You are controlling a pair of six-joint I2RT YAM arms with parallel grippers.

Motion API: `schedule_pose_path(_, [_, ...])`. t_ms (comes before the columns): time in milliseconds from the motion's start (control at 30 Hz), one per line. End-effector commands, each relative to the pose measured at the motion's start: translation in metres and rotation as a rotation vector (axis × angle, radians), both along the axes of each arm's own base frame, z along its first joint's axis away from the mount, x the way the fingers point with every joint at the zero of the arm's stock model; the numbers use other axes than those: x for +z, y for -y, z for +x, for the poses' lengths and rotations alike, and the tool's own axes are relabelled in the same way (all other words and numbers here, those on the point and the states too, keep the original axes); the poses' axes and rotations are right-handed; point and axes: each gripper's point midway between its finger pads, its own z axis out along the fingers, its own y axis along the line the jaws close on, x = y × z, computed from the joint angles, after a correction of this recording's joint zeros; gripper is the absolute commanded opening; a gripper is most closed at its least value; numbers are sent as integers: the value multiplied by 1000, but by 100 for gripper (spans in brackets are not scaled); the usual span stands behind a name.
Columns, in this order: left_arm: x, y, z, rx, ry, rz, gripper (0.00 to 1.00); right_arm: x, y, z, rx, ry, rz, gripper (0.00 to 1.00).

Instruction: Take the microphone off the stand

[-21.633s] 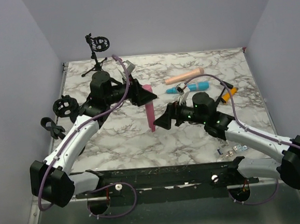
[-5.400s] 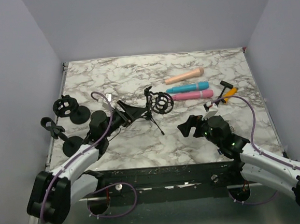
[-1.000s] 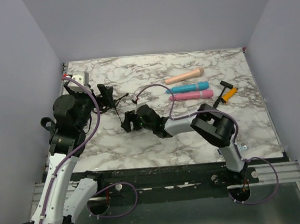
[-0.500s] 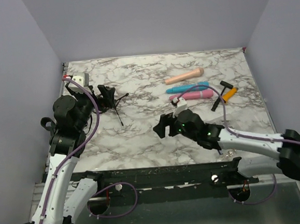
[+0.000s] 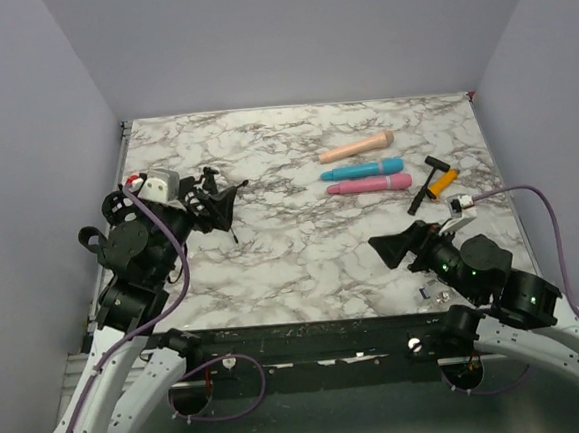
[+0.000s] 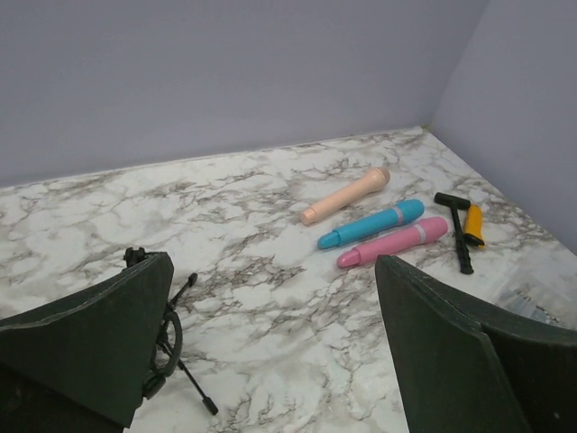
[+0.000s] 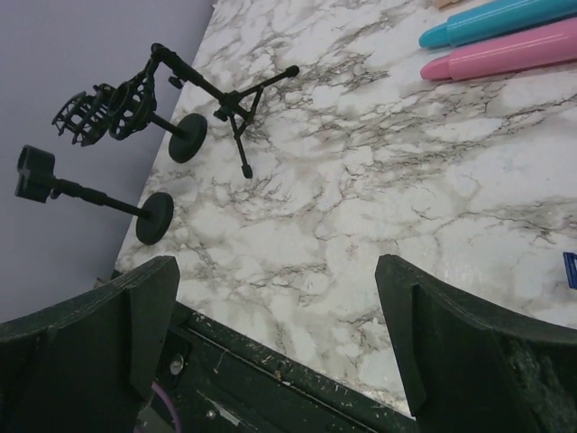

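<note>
**A:** Entry one, nearest: right end effector (image 7: 275, 298)?

**B:** Fingers spread wide with nothing between them, high over the near right of the surface (image 5: 303, 266).

**A:** Entry two: left end effector (image 6: 275, 307)?

**B:** Also spread and empty, just beside the tripod stand (image 7: 230, 106), which appears to stand upright at the left. Two round-base stands (image 7: 187, 137) sit beyond it at the edge.

**A:** Farthest entries?

**B:** Pink microphone (image 5: 367, 184), blue microphone (image 5: 361, 169) and peach microphone (image 5: 354, 148), flat on the surface, side by side and well apart from every stand. No microphone sits in a stand.

**A:** Handling note?

**B:** Removal looks done. Lift the left end effector straight up with its fingers apart, so the tripod legs are not snagged.
</note>
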Motion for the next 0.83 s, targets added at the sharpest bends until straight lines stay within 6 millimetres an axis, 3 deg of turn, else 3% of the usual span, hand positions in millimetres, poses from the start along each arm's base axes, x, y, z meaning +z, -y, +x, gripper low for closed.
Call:
schedule_pose_path(0, [13,3,-26,-45,89,-58,98,19,25,-8,-59,-26,17,100])
schedule_pose_path(233, [24,10,-94,-229,92,-248,98,85,63,-15,-111,75,-10,100])
schedule_pose_path(433, [58,-9,-143,-260,192,-336,98,113,82,-18,-145,113,-38,100])
schedule_pose_path(633, [81,-27,-171,-240,248,-359,99,146,92,-30,-106,171,5,100])
schedule_pose_path(800, [79,-31,-177,-239,253,-404,99,143,89,-32,-81,194,22,100])
